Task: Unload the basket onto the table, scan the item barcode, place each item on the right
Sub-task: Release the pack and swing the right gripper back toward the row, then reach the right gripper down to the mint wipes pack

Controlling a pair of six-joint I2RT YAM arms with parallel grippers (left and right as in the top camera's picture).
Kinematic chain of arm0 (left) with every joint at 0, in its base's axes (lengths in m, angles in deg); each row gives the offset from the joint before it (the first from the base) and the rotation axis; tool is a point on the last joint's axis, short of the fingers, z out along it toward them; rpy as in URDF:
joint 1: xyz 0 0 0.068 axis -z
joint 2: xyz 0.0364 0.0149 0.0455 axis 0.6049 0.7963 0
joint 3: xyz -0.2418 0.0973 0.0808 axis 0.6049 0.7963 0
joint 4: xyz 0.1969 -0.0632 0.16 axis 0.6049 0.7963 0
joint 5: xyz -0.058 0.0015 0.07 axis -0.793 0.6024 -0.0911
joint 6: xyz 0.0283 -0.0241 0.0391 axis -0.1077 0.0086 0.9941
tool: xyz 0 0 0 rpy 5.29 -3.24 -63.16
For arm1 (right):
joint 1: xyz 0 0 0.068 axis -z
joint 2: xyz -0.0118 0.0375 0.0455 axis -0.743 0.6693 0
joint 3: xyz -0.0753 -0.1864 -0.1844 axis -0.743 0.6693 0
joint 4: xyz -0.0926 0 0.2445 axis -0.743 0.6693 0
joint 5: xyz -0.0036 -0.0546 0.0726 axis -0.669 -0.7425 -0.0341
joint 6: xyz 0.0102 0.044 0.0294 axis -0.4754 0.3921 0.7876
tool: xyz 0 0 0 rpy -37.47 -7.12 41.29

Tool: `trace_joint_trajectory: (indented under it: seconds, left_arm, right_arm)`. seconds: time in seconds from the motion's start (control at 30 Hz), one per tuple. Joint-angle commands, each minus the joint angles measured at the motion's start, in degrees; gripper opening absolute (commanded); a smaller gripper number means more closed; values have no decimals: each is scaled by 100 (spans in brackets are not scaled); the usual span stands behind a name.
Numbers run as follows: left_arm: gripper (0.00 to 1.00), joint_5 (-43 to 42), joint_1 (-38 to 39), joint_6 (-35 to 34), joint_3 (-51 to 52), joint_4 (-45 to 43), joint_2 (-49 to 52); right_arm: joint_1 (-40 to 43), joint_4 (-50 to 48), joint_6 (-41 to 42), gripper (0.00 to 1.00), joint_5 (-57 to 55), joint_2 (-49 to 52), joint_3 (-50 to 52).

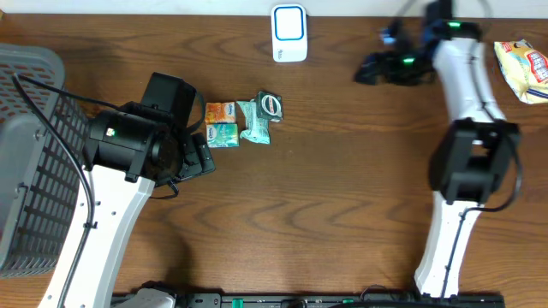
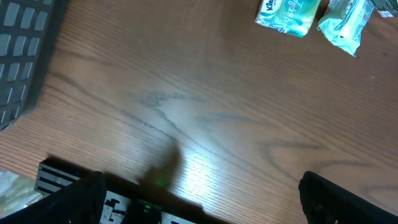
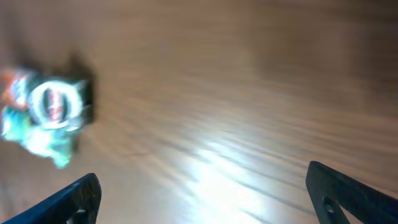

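A small cluster of items lies left of the table's middle: an orange pack (image 1: 220, 112), a teal pack (image 1: 223, 134), a green packet (image 1: 254, 122) and a round black-and-silver item (image 1: 271, 103). A white and blue scanner (image 1: 289, 32) stands at the back edge. My left gripper (image 1: 199, 155) hovers open just left of the cluster, nothing between its fingers (image 2: 74, 202). The teal pack (image 2: 289, 14) and green packet (image 2: 345, 22) show at the top of the left wrist view. My right gripper (image 1: 370, 68) is open and empty at the back right. The blurred round item (image 3: 55, 102) shows far left of the right gripper (image 3: 211, 202).
A grey mesh basket (image 1: 26, 162) fills the left edge, its wall (image 2: 22, 50) also in the left wrist view. A yellow snack bag (image 1: 522, 68) lies at the far right. A black rail (image 1: 300, 299) runs along the table's front edge.
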Motion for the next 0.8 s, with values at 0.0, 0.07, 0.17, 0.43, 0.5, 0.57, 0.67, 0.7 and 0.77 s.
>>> trace_joint_trajectory:
  seconds: [0.0, 0.07, 0.17, 0.43, 0.5, 0.57, 0.67, 0.7, 0.77]
  left_arm:
    - [98, 15, -24, -52, -22, 17, -31]
    - [98, 15, -24, -52, -22, 17, -31]
    - [98, 15, -24, -52, -22, 17, -31]
    - [98, 15, -24, -52, -22, 17, -31]
    - [98, 15, -24, -52, -22, 17, -31]
    - [98, 17, -24, -52, -22, 17, -31]
    - [97, 15, -24, -52, -22, 17, -31]
    - [98, 15, -24, -52, -22, 17, -31]
    - [98, 15, -24, -52, -22, 17, -31]
  right_arm:
    - [-664, 22, 24, 99, 136, 0, 26]
    - [-1106, -31, 28, 99, -107, 0, 26]
    - [-1687, -87, 564, 99, -634, 0, 26]
    - [-2855, -297, 1814, 99, -2378, 0, 26]
    - [-3101, -341, 2070, 99, -2739, 0, 26]
    - [-3309, -367, 2138, 99, -2859, 0, 26]
    - [-3609, -426, 2203, 99, -2863, 0, 26]
    - [-3694, -450, 2216, 98, -2879, 0, 26]
    - [-3873, -529, 2243, 89, -2879, 0, 26]
